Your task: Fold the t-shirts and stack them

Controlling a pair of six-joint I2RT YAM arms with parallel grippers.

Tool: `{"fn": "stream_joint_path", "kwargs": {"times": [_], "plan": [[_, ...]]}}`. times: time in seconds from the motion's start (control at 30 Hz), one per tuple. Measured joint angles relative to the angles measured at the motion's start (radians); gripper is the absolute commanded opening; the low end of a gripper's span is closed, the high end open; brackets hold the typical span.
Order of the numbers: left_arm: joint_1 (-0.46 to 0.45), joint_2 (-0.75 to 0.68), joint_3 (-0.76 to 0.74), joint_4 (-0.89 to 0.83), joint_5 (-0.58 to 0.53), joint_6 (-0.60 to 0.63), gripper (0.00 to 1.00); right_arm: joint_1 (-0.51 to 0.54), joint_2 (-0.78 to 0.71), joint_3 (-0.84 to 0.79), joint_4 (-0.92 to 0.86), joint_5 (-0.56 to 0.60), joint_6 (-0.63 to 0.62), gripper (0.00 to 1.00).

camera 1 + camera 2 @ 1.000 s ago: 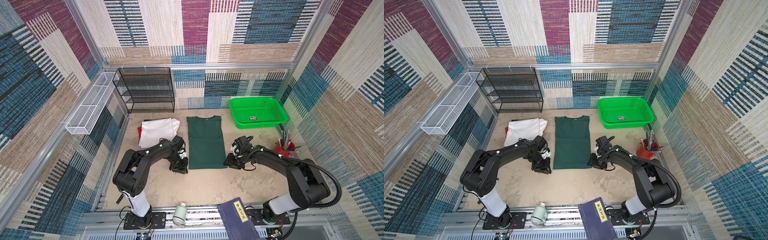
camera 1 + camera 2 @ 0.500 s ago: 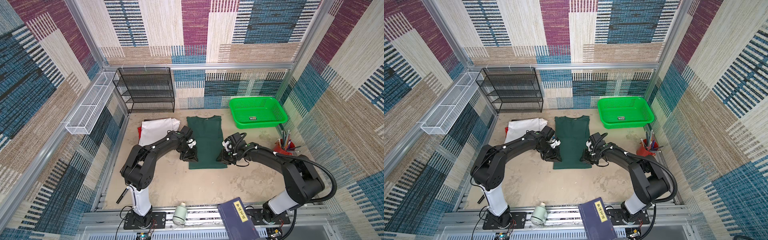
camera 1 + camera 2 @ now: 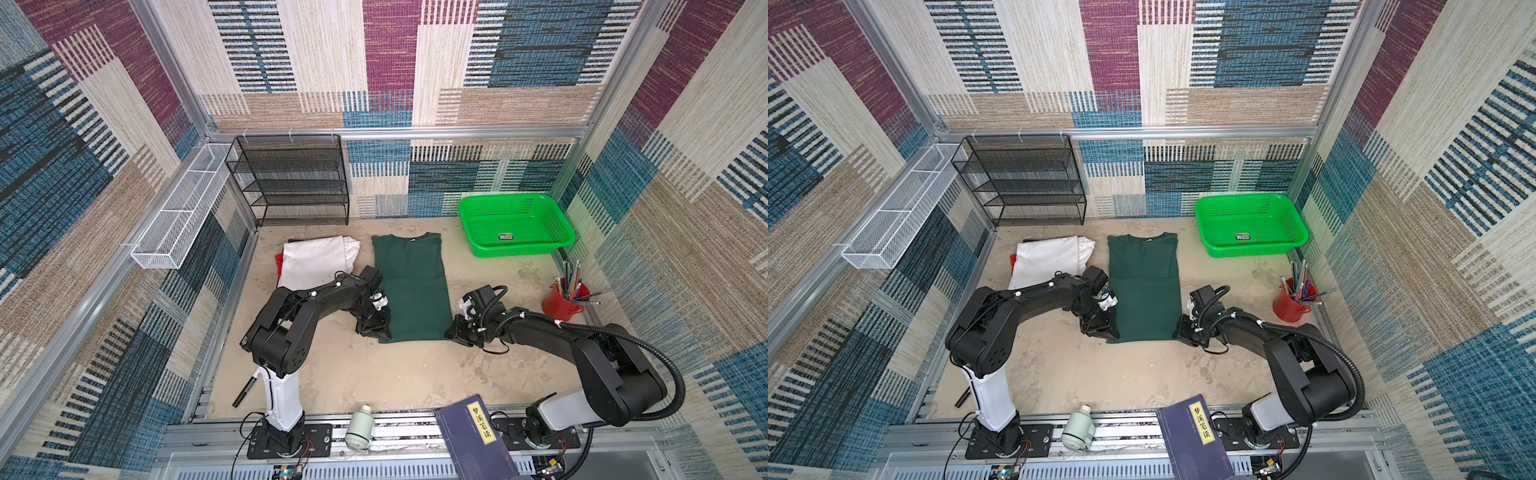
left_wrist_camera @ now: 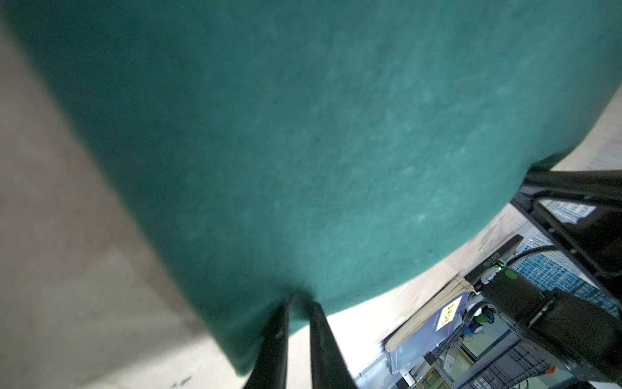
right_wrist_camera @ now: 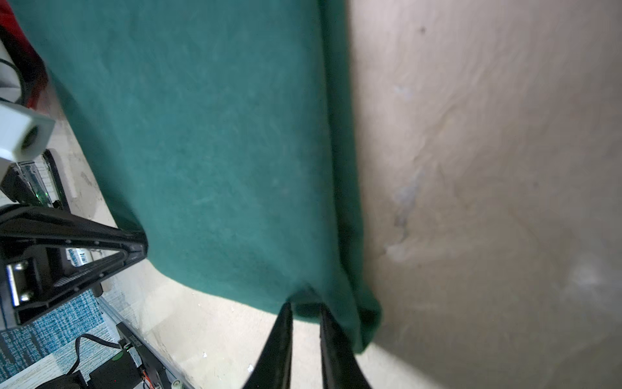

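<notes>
green t-shirt pinched at near hem corners by left gripper, right gripper

Dark blue book beside right arm's base: yellow label reads 梦溪笔谈; green basket sticker unreadable.

- Pinched in my left gripper, I see the dark green t-shirt: matt, slightly fuzzy cloth.
- Beside my right gripper: table, dull, rough, stained.
- Far beyond it: basket, glossy perforated plastic.
</notes>
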Motion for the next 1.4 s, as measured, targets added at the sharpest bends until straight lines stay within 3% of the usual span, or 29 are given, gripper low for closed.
{"fn": "stream_joint_path", "kwargs": {"times": [0.23,0.43,0.57,0.83,1.07,1.4], "plan": [[0.000,-0.098,-0.108,-0.030,-0.030,0.002,0.17,0.000,-0.192,-0.073,-0.146,0.018,0.045,0.22],[-0.010,-0.177,-0.043,-0.123,-0.119,0.022,0.17,0.013,-0.315,-0.019,-0.224,-0.012,0.090,0.22],[-0.052,-0.157,0.056,-0.126,-0.091,0.018,0.17,0.081,-0.205,0.080,-0.186,-0.029,0.108,0.23],[-0.163,0.014,0.215,-0.151,-0.017,0.014,0.16,0.211,0.095,0.209,-0.061,-0.033,0.140,0.22],[-0.184,0.082,0.233,-0.178,0.012,0.020,0.16,0.215,0.089,0.129,-0.070,0.019,0.161,0.22],[-0.167,0.081,0.139,-0.159,-0.019,0.018,0.17,0.212,0.084,0.066,-0.012,0.017,0.176,0.22]]}}
